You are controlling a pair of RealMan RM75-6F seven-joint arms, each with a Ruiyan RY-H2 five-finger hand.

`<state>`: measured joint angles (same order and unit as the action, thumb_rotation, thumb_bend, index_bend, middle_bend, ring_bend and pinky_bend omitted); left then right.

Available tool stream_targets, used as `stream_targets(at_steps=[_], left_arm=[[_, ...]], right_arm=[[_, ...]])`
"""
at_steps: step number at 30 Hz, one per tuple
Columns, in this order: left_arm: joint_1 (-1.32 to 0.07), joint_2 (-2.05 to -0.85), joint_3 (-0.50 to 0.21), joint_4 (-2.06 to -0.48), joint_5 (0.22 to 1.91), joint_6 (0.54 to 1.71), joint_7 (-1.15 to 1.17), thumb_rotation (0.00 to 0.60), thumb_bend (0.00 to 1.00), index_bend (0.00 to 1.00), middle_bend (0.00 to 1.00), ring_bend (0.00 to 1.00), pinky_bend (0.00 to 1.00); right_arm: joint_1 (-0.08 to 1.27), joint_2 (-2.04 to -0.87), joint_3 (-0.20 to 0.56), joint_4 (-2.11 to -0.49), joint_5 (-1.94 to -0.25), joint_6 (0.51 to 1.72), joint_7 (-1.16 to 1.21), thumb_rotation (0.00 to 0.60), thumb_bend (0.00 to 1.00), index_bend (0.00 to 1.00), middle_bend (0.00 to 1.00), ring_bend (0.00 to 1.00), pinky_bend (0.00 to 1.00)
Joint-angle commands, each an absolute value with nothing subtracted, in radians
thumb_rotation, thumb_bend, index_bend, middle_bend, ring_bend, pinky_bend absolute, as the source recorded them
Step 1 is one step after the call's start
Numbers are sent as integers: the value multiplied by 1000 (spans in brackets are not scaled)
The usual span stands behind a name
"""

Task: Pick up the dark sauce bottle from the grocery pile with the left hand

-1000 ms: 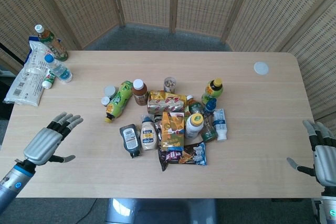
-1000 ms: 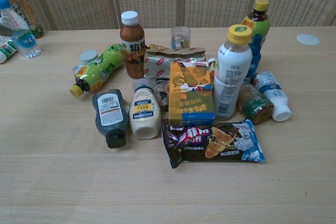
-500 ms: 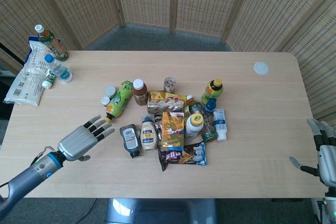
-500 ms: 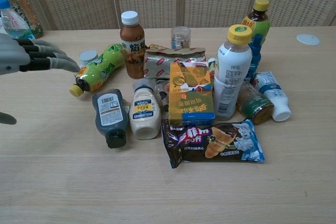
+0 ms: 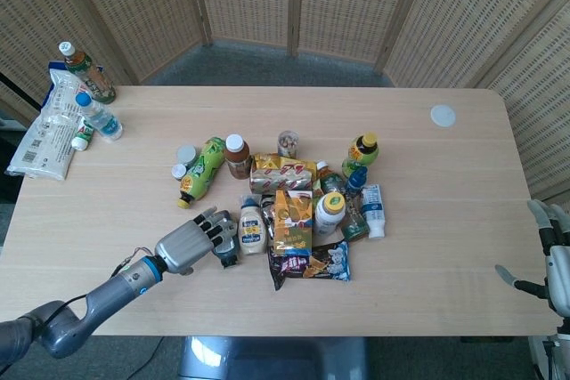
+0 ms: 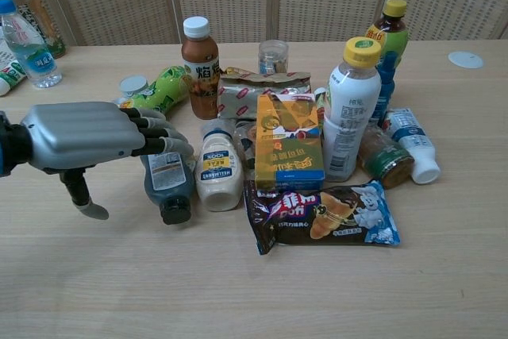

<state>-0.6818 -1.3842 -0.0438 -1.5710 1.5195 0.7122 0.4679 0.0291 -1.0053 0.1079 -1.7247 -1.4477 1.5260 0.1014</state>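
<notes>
The dark sauce bottle (image 6: pixel 168 186) lies on its side at the left front of the grocery pile, black cap toward me, barcode label up. In the head view the dark sauce bottle (image 5: pixel 223 246) is mostly covered by my left hand (image 5: pixel 191 242). My left hand (image 6: pixel 87 136) hovers over the bottle's upper end with fingers stretched out above it and the thumb hanging down to its left; it holds nothing. My right hand (image 5: pixel 554 255) shows at the head view's right edge, fingers apart, empty, over the table's right edge.
A white mayonnaise bottle (image 6: pixel 218 172) lies right beside the dark bottle. A green bottle (image 6: pixel 159 94) lies behind my hand, a brown drink bottle (image 6: pixel 200 57) stands further back. A yellow box (image 6: pixel 289 142) and a snack packet (image 6: pixel 321 213) sit to the right. Water bottles (image 5: pixel 96 115) stand far left.
My left hand has travelled right across the table from the left edge and now reaches over the dark sauce bottle. The right hand has barely shifted.
</notes>
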Motion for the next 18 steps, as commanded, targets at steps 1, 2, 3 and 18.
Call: stream_targets(at_steps=[1, 2, 3, 18], left_arm=[[-709, -1417, -56, -1552, 1486, 695, 502, 600, 3, 17, 0, 0, 0], [-714, -1424, -57, -1548, 1477, 692, 510, 600, 3, 16, 0, 0, 0], [-720, -1433, -59, -1544, 1470, 689, 519, 600, 3, 16, 0, 0, 0], [-751, -1527, -28, -1479, 1422, 731, 573, 600, 26, 75, 0, 0, 0]], right_arm=[[29, -1004, 108, -1725, -1448, 1525, 106, 590, 0, 0, 0, 0, 0], [30, -1003, 108, -1724, -1447, 1524, 107, 588, 0, 0, 0, 0, 0], [30, -1003, 109, -1724, -1447, 1523, 109, 589, 0, 0, 0, 0, 0], [26, -992, 111, -1720, -1448, 1527, 139, 589, 0, 0, 0, 0, 0]])
